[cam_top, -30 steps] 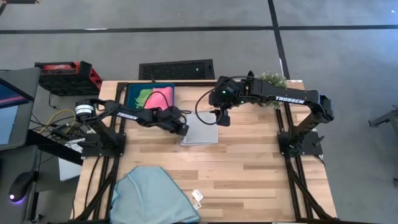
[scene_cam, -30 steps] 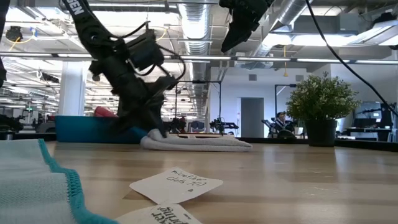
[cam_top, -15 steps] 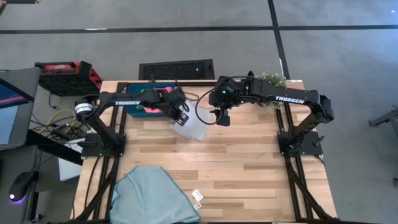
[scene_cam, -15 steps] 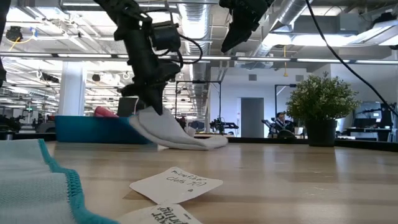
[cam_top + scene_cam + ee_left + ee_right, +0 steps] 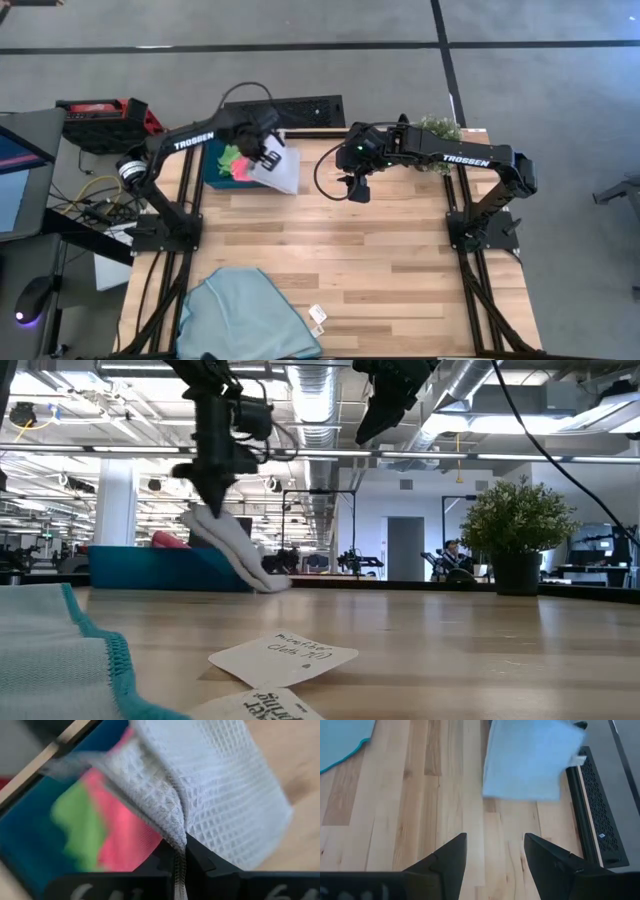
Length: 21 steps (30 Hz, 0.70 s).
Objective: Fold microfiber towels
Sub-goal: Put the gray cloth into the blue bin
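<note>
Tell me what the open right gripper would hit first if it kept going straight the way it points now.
Likely the bare wooden table. The right gripper points down at it with nothing between its fingers; the grey towel held by the left gripper hangs off to one side, though depth is uncertain.

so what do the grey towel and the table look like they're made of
Grey towel: soft woven cloth, probably microfiber, with a waffle grid texture, draping limp from the left gripper. Table: pale wood planks, visible grain and seams, smooth finish.
</note>
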Each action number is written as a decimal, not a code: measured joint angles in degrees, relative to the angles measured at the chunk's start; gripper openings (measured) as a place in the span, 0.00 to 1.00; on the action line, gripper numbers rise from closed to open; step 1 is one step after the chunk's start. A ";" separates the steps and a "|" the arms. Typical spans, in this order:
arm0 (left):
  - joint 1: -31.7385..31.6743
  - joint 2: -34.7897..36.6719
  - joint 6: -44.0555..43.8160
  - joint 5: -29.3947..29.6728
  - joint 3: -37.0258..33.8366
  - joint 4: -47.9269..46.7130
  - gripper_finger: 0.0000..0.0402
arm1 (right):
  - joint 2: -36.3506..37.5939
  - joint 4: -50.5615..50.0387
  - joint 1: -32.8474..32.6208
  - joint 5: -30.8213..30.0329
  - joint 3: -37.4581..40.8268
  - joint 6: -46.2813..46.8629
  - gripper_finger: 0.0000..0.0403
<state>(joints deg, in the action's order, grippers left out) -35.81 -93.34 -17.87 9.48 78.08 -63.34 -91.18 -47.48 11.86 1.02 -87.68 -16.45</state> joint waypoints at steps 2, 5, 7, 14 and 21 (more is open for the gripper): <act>-1.63 0.00 -0.80 1.30 0.44 -4.12 0.00 | 0.00 0.00 0.00 -0.01 0.00 0.00 0.55; -3.16 0.00 -1.23 3.98 0.52 -8.73 0.00 | 0.00 0.00 0.03 -0.01 0.00 0.00 0.55; -4.06 0.00 -1.69 5.73 0.52 -11.03 0.00 | 0.00 0.00 0.26 0.00 0.00 0.00 0.55; -6.19 0.32 -2.83 7.80 0.52 -12.80 0.00 | 0.00 0.00 1.04 0.00 0.00 0.00 0.55; -9.80 0.42 -3.77 10.94 0.52 -15.62 0.00 | 0.00 0.00 1.42 0.00 0.00 0.00 0.55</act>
<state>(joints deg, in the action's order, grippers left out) -45.62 -92.92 -21.64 20.42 78.61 -78.96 -91.18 -47.48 13.28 1.02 -87.68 -16.45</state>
